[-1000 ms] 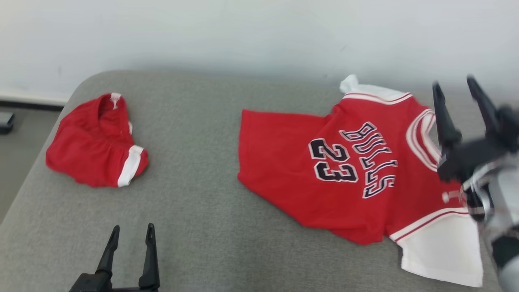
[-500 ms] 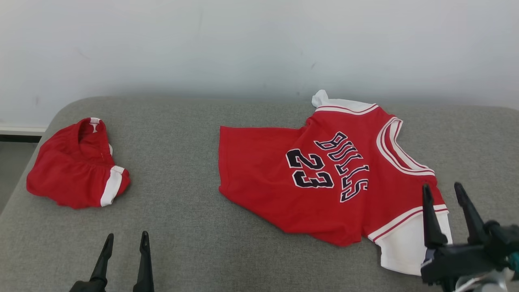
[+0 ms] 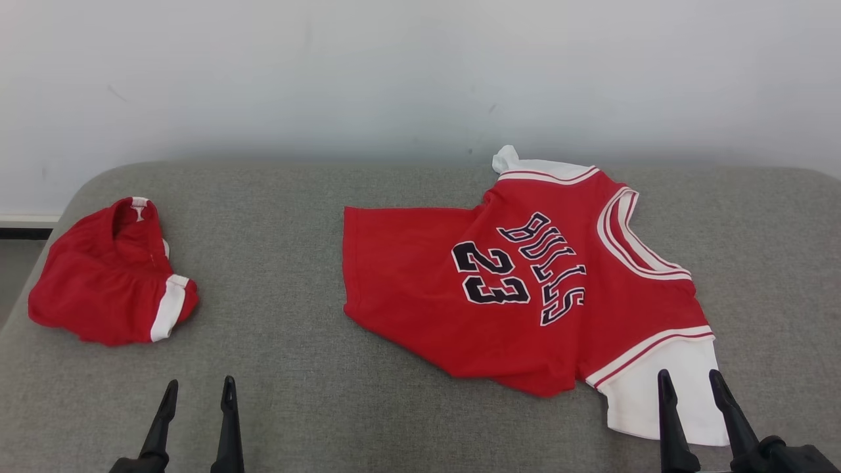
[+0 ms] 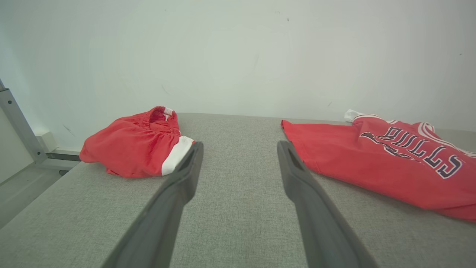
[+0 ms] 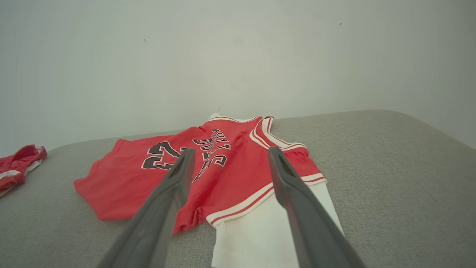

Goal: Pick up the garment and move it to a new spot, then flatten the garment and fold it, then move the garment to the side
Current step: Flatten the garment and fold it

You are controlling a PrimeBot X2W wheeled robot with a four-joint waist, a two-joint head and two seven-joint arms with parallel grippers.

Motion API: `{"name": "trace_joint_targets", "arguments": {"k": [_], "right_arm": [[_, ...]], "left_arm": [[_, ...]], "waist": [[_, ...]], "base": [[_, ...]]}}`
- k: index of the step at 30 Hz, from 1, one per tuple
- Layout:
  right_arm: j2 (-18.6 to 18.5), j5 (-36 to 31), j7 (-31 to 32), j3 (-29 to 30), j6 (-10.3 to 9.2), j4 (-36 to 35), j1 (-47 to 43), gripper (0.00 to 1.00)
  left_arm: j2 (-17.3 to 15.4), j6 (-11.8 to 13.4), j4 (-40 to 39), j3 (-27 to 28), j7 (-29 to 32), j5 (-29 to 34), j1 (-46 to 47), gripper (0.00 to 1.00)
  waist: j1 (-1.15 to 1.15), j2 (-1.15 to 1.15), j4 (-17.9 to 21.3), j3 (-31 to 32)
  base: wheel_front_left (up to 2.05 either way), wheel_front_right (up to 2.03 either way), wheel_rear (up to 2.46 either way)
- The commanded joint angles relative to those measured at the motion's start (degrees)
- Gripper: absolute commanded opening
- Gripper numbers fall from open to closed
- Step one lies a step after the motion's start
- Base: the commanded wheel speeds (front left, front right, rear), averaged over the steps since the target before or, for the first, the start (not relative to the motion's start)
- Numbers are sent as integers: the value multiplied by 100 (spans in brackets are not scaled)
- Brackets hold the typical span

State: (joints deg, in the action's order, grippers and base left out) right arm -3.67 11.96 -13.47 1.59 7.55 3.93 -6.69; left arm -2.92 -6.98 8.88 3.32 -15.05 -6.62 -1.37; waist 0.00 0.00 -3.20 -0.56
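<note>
Grey cushion (image 3: 295, 368); left gripper (image 3: 200, 381), right gripper (image 3: 689, 373) parted, empty.

The left gripper (image 3: 200, 387) is seen at the lower left of the head view, with its two fingers (image 3: 228, 420) pointed up and held apart. The right gripper (image 3: 690, 381) is seen at the lower right, posed likewise, its fingers also parted.

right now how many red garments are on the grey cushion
2. The Bulls jersey lies spread out right of centre, its white sleeve nearest the right gripper. The red shorts sit bunched at the left end. Nothing looks hidden beneath either.
</note>
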Motion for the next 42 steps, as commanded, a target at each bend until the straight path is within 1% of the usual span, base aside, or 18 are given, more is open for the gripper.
{"name": "trace_joint_targets", "arguments": {"k": [1,6,11,16,19,23,27,32,36,41,42], "right_arm": [[21,-43,-17,-13,-13,-24,-20,100],[51,-38,-14,-92,-13,22,162,100],[65,-52,-22,-165,-13,89,350,100],[73,-51,-58,-237,-13,213,529,100],[76,-42,-74,-241,-13,308,622,100],[80,-19,-103,-259,-13,425,731,100],[83,47,-133,-311,-13,529,821,100],[83,85,-159,-351,-13,632,888,100],[83,115,-167,-363,-13,690,911,100],[83,115,-174,-335,-13,740,934,100],[83,107,-174,-339,-13,746,932,100]], "left_arm": [[2,26,-20,19,-19,23,-66,100],[-5,4,61,-81,-19,55,157,100],[-182,-40,398,-357,-19,66,713,100],[-427,-44,1086,-710,-19,12,1401,100],[-609,-48,1604,-1014,-16,-116,1761,100],[-846,-48,2153,-1288,-15,-281,2187,100],[-1048,-42,2611,-1516,-15,-469,2551,100],[-1211,-42,3225,-1710,96,-638,2880,100],[-1198,-42,3714,-1712,296,-804,3067,100],[-1032,-43,3953,-2026,363,-1129,3167,100],[-1026,-43,3975,-2109,375,-1205,3188,48]], "waist": [[0,0,28,-26],[0,0,172,-186],[0,0,394,-425],[0,0,726,-672],[0,0,937,-804],[0,0,1184,-950],[0,0,1364,-1045],[0,0,1492,-1100],[0,0,1527,-1114],[0,0,1517,-1107],[0,0,1506,-1096]], "base": [[0,0,0],[0,0,0],[0,0,0],[0,0,0],[0,0,0],[0,0,0],[0,0,0],[0,0,0],[0,0,0],[0,0,0],[0,0,0]]}}
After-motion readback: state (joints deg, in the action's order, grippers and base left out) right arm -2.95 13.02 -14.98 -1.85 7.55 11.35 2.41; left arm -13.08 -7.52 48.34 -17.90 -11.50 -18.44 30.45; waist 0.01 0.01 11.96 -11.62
